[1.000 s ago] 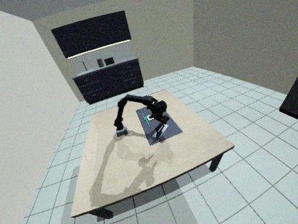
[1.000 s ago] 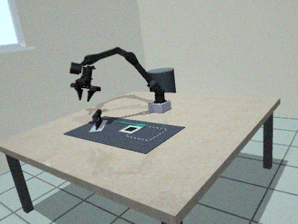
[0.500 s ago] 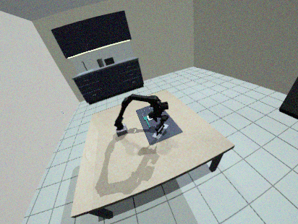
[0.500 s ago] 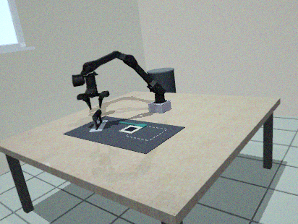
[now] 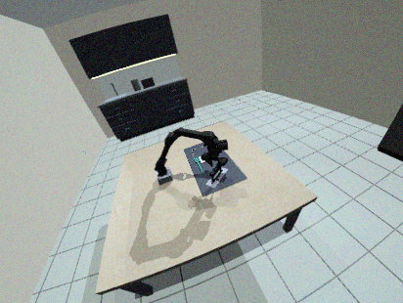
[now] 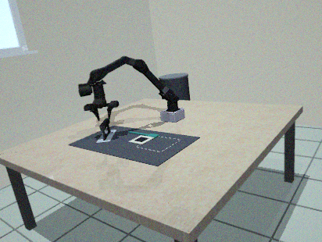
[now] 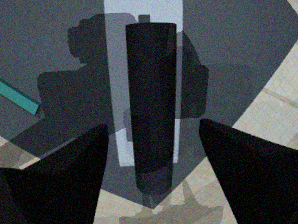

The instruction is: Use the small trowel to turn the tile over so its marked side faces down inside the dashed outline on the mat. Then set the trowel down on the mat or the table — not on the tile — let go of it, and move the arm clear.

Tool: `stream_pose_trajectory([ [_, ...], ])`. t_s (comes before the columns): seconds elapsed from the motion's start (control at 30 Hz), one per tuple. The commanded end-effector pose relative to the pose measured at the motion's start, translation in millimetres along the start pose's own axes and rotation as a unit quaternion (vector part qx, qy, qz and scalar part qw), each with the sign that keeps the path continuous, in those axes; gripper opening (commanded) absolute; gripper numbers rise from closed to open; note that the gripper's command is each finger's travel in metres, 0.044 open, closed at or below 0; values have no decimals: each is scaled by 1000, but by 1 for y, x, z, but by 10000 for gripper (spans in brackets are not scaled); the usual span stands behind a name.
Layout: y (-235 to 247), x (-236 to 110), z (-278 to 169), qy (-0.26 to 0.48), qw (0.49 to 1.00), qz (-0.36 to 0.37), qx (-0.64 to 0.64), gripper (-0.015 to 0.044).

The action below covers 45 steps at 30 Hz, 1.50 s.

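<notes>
The small trowel [image 5: 215,178] [image 6: 105,133] [image 7: 152,96] lies on the dark mat [image 5: 236,172] [image 6: 117,150] [image 7: 40,16], its dark handle tilted up over its pale blade. My gripper [image 5: 213,165] [image 6: 102,115] [image 7: 154,124] is open and hangs just above the handle, one finger on each side, touching nothing. The tile [image 5: 197,158] [image 6: 141,139] lies flat beside the dashed outline [image 6: 172,146], with a white border and dark centre showing on top. A teal strip [image 5: 200,165] [image 6: 144,133] [image 7: 16,96] runs along its edge.
The mat lies on a wooden table [image 5: 171,230] [image 6: 219,156]. The arm's base [image 5: 163,177] [image 6: 172,115] stands on the table behind the mat. A dark cylinder [image 6: 177,86] stands behind the base.
</notes>
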<state>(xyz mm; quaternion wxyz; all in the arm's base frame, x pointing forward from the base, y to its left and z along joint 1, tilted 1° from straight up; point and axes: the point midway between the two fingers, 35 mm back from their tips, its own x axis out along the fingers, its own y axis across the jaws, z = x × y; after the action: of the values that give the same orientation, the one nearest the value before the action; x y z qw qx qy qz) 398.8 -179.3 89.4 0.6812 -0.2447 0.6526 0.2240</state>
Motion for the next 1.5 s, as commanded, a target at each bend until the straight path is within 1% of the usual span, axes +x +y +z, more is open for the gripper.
stream_pose_trajectory([
  [0.0,0,7,-1,3,1000,0,-2,270],
  [0.53,1,31,-1,3,1000,0,-2,270],
  [0.67,1,31,-1,3,1000,0,-2,165],
  [0.83,1,31,-1,3,1000,0,-2,132],
  [1.47,1,31,-1,3,1000,0,1,130],
])
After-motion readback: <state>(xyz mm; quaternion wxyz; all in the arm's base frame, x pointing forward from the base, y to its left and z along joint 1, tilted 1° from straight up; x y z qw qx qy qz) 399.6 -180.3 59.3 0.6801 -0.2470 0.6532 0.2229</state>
